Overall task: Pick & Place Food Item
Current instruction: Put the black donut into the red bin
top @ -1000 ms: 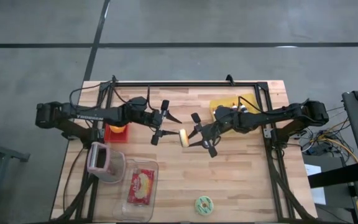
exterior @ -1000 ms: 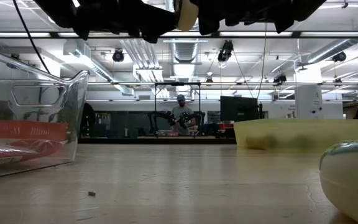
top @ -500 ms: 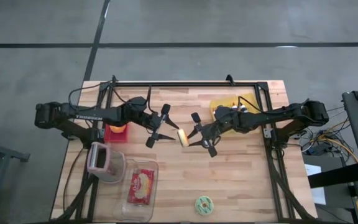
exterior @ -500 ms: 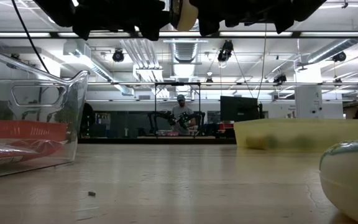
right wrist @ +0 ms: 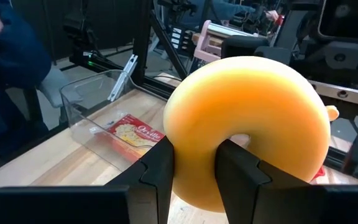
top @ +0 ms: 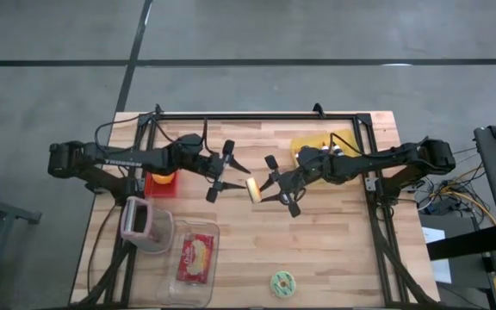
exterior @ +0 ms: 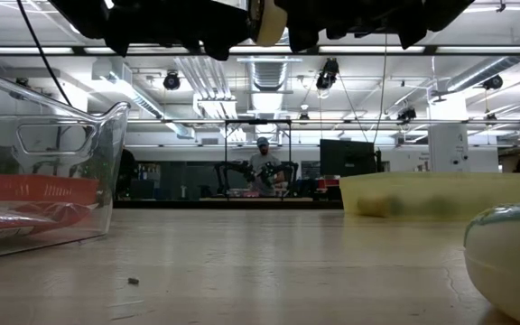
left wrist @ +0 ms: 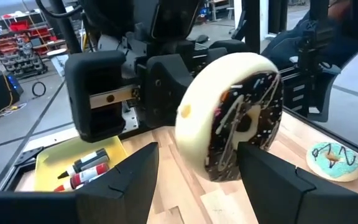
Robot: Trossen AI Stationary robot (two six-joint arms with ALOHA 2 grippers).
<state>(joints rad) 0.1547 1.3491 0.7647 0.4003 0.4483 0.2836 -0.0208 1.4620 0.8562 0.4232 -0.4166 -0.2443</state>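
The dark iced ring donut with pale drizzle hangs above mid-table, pinched in my right gripper. My left gripper sits just beside it, fingers spread wide around nothing.

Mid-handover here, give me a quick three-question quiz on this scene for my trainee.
1. True or false: the right hand is shut on the donut, holding it in the air above the table.
2. Pick one. The left hand is: A) shut on the donut, B) open right beside the donut, C) resting flat on the wood.
3. Short answer: what lies inside the clear bin?

Key: 1 true. 2 B. 3 a red snack packet.
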